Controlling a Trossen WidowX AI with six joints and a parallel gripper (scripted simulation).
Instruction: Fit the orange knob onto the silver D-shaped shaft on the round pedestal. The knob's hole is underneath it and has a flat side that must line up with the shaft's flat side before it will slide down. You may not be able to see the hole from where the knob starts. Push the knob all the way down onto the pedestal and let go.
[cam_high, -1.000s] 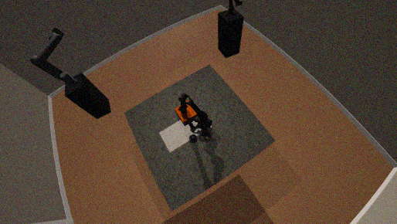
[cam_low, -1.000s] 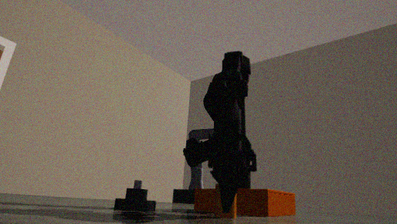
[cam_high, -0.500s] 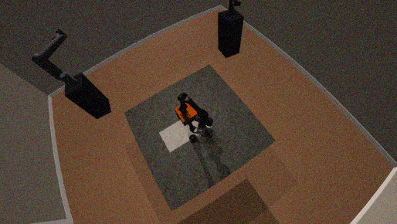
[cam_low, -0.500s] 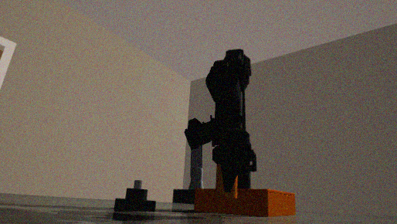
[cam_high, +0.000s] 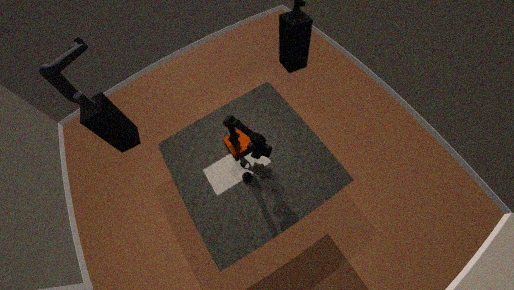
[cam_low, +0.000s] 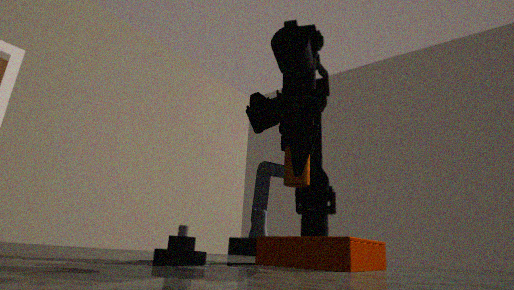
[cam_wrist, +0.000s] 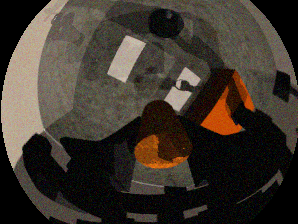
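Observation:
The orange knob is off the table, held upright between the fingers of my gripper, which is shut on it. In the exterior view the knob hangs above the level of the orange block. The hole under the knob is hidden. The black round pedestal stands on the mat, to the left of the knob in the exterior view and at the top of the wrist view. Its silver shaft points up, bare; which way its flat side faces cannot be told.
An orange block sits beside the arm, lower than the knob. A pale rectangle lies on the dark mat, with a second pale patch near the arm. Two black pillars stand beyond the mat.

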